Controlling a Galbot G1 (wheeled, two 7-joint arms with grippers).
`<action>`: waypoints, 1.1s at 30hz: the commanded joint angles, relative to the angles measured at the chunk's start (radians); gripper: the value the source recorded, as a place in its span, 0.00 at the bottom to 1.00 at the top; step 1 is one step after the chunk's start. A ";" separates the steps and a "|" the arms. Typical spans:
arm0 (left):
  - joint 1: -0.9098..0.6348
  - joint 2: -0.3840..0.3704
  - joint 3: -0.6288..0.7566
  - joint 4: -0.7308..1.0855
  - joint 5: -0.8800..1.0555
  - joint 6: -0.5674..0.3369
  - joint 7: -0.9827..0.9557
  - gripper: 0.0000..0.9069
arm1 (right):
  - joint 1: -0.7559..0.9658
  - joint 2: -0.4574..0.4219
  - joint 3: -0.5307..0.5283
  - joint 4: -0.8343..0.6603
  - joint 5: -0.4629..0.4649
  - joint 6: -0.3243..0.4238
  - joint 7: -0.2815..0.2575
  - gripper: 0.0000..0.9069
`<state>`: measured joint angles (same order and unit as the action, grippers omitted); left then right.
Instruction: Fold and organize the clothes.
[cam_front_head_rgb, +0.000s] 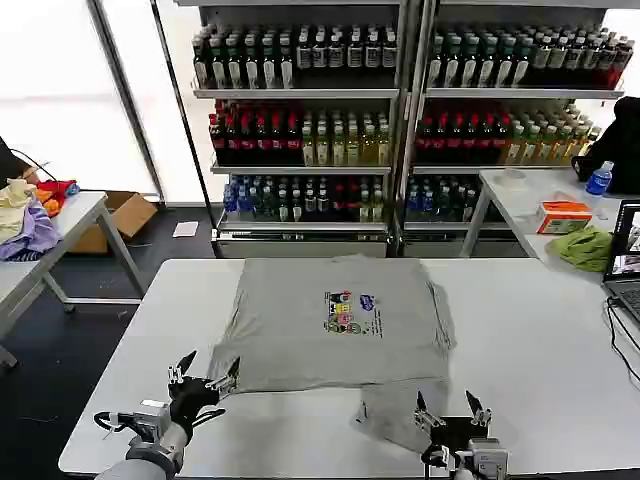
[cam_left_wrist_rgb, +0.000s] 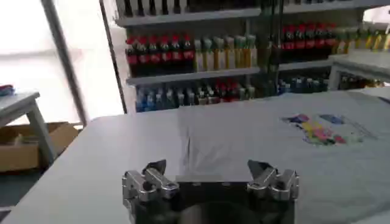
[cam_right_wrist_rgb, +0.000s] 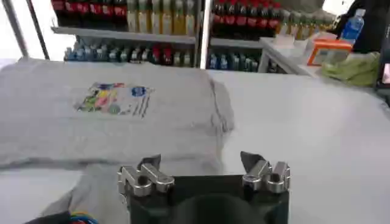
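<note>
The light grey T-shirt lies spread on the white table, its multicoloured chest print facing up. One part of it hangs toward the near edge as a grey flap. My left gripper hovers open just off the shirt's near left corner, nothing between its fingers. My right gripper stands open at the near edge, beside that flap. The left wrist view shows the left gripper before the shirt; the right wrist view shows the right gripper before the shirt.
A laptop and cable sit at the table's right edge. A lime-green cloth, an orange box and a bottle rest on the right side table. Coloured garments pile on the left side table. Drink shelves stand behind.
</note>
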<state>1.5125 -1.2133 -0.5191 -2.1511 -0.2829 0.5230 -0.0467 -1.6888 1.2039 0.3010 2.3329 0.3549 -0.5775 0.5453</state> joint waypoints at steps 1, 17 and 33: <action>0.014 0.026 0.003 0.000 -0.039 0.034 -0.002 1.00 | -0.020 -0.003 -0.010 0.002 0.015 -0.001 0.022 1.00; -0.011 0.010 0.000 0.097 -0.061 0.011 -0.003 1.00 | -0.059 0.017 -0.062 -0.005 -0.007 -0.001 0.049 1.00; -0.001 0.007 0.006 0.115 -0.073 0.007 -0.003 1.00 | -0.054 0.032 -0.062 -0.038 -0.009 0.000 0.046 1.00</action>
<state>1.5106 -1.2067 -0.5145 -2.0403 -0.3512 0.5297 -0.0497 -1.7328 1.2435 0.2364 2.2863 0.3461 -0.5773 0.5854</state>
